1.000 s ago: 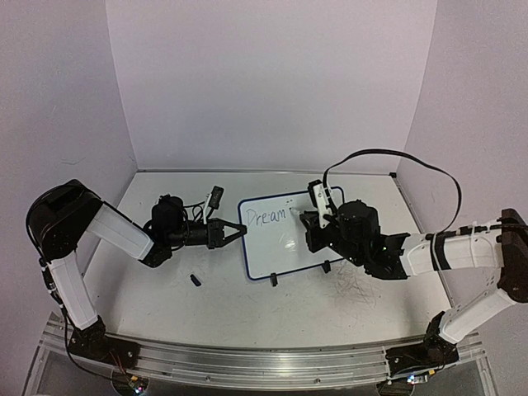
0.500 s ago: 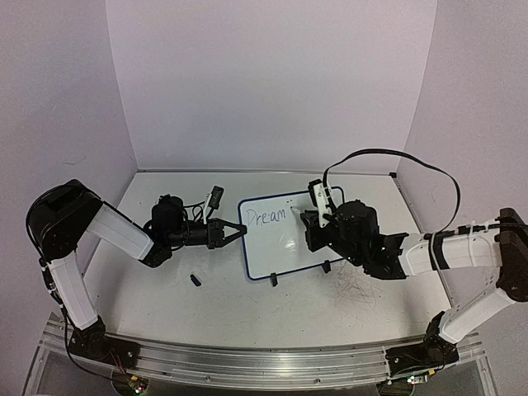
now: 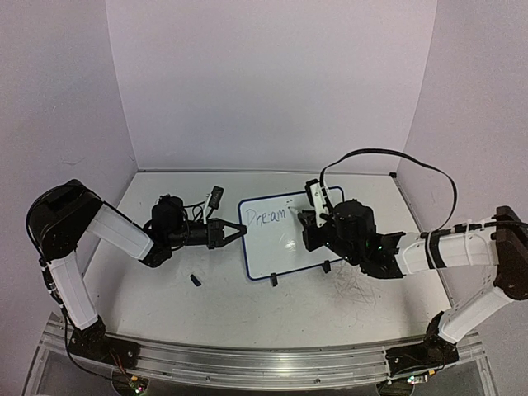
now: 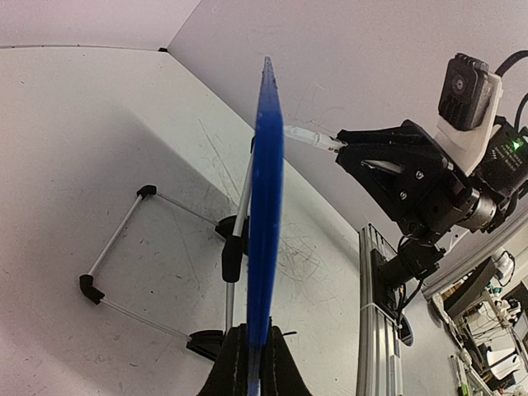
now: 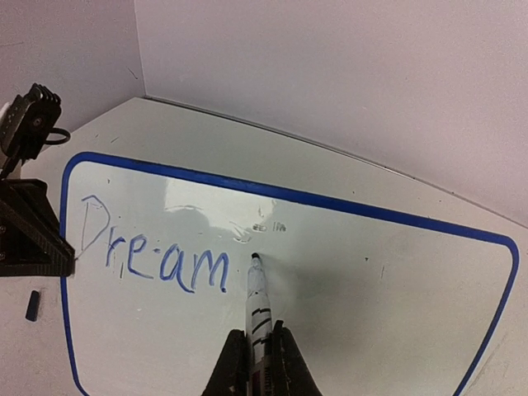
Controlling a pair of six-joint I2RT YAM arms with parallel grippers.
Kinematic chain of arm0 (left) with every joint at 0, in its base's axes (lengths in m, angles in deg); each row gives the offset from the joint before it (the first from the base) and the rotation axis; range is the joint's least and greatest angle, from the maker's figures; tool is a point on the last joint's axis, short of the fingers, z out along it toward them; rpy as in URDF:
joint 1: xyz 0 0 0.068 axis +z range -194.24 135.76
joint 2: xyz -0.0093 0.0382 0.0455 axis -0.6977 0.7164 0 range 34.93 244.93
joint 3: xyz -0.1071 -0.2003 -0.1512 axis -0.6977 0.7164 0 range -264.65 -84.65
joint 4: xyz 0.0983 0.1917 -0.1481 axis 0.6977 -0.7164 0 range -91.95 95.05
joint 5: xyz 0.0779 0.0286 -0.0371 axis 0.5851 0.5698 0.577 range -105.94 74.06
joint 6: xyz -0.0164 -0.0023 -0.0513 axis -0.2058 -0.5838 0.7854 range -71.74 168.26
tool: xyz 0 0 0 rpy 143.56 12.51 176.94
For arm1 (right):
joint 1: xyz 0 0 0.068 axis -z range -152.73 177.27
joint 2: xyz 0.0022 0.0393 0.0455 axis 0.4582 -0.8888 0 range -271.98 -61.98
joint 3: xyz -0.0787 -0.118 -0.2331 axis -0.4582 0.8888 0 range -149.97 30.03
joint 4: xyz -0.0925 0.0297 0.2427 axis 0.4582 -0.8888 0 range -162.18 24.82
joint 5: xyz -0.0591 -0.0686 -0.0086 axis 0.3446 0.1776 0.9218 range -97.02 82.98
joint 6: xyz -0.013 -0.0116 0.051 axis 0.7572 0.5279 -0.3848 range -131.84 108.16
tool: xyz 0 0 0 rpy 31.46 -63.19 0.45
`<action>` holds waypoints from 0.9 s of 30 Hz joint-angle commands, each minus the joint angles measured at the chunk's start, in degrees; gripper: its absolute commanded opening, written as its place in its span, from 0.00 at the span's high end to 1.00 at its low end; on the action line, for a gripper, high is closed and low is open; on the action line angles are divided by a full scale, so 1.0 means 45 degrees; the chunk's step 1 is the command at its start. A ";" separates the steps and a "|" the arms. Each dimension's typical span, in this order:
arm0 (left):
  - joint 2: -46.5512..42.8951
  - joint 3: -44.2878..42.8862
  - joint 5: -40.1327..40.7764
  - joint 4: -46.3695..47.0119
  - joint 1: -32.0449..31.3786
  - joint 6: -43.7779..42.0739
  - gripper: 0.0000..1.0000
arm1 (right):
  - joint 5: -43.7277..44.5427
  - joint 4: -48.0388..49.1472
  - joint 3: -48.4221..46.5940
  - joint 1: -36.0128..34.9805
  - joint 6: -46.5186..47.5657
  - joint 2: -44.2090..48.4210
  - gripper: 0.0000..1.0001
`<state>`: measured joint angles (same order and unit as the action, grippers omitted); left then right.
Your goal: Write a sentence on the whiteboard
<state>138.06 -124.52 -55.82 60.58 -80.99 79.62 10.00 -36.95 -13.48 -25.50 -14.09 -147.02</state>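
The whiteboard (image 3: 280,254) stands on its feet in the middle of the table (image 3: 165,297), tilted back. Only "Dream" of the sentence (image 5: 157,257) is on it, in the upper left part of the board.

The step in hand, as I judge it, is the letter "s". The marker (image 5: 259,297) has its tip just at 3 o'clock from the "m". I cannot tell surely if the tip touches the surface. For a good stroke the tip should press only lightly, because the board stands on thin legs and a hard push may tip it or slide it. The "s" should begin close to the "m" and stay on the same baseline, with room left at 3 o'clock for the next word.

The right gripper (image 5: 258,334) has its fingers pressed on the marker barrel, one on each side. The left gripper (image 4: 250,363) pinches the board rim at the board's 9 o'clock edge, fingers almost together, and so steadies it against the writing.
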 commanded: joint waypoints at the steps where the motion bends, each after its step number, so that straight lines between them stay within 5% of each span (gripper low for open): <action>1: -0.0382 -0.0121 -0.0123 0.0267 -0.0074 -0.0113 1.00 | -0.0212 0.0108 -0.0357 -0.0024 -0.0245 -0.0093 1.00; 27: -0.0463 -0.0108 -0.0142 0.0163 -0.0075 -0.0173 1.00 | 0.0139 -0.0604 0.0013 -0.0147 -0.0710 0.0058 1.00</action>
<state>138.06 -124.52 -55.80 60.53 -80.99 79.62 8.46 -38.88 -13.45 -25.86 -16.20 -147.06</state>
